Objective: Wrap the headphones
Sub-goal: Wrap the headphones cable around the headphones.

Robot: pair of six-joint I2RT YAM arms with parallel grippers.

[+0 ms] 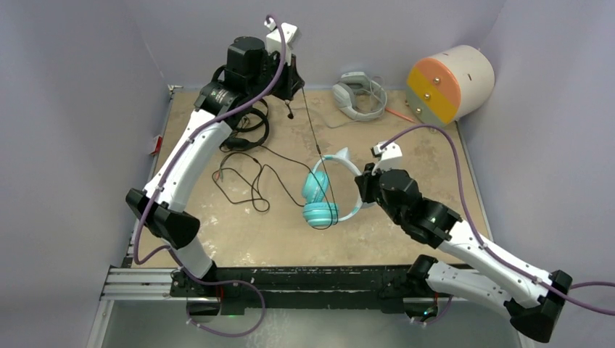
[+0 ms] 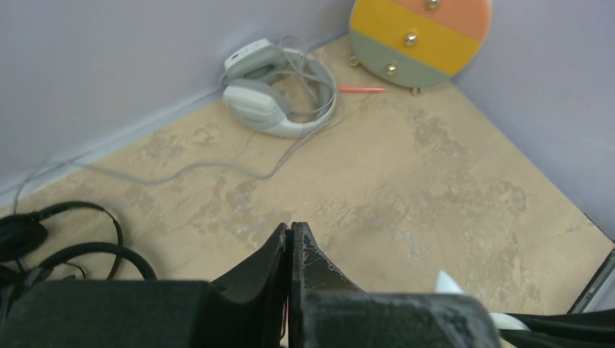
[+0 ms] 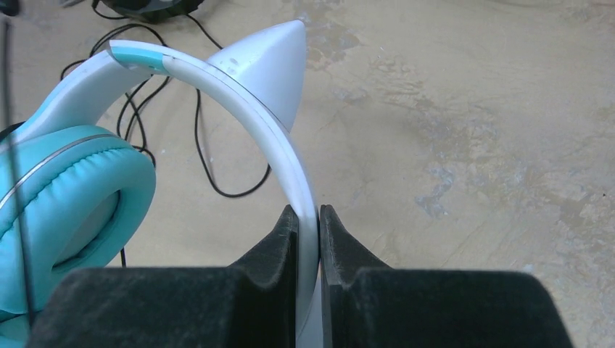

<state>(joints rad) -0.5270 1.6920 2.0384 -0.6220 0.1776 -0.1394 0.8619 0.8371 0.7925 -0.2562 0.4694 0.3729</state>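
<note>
The teal cat-ear headphones [image 1: 323, 194] were held clear of the table, over its middle, by the right gripper [image 3: 308, 217]. Its fingers were drawn narrow and clamped across the white band [image 3: 239, 94], just below one cat ear, so the band stood on edge between the pads with the ear cups [image 1: 317, 199] hanging off to the gripper's left.

The left gripper [image 1: 294, 81] hung high on the far side of those headphones, well apart from them, jaws pressed flat together. In the overhead view the thin black cord [image 1: 313, 127] ran in a nearly straight, taut line from that gripper down to the headphones and across the cups, with the plug end dangling just under the fingers. So it looked pinched there, though the left wrist view did not show the cord between the pads.

The coming move seemed to turn on that line. The cord ran nearly along the stack of cups, so the cord-holding left arm would have to circle the cups while the right held them steady.

A pair of black headphones [image 1: 246, 127] lay left of the teal pair, under the left arm; a grey-white headset [image 1: 359, 94] lay beyond it
</note>
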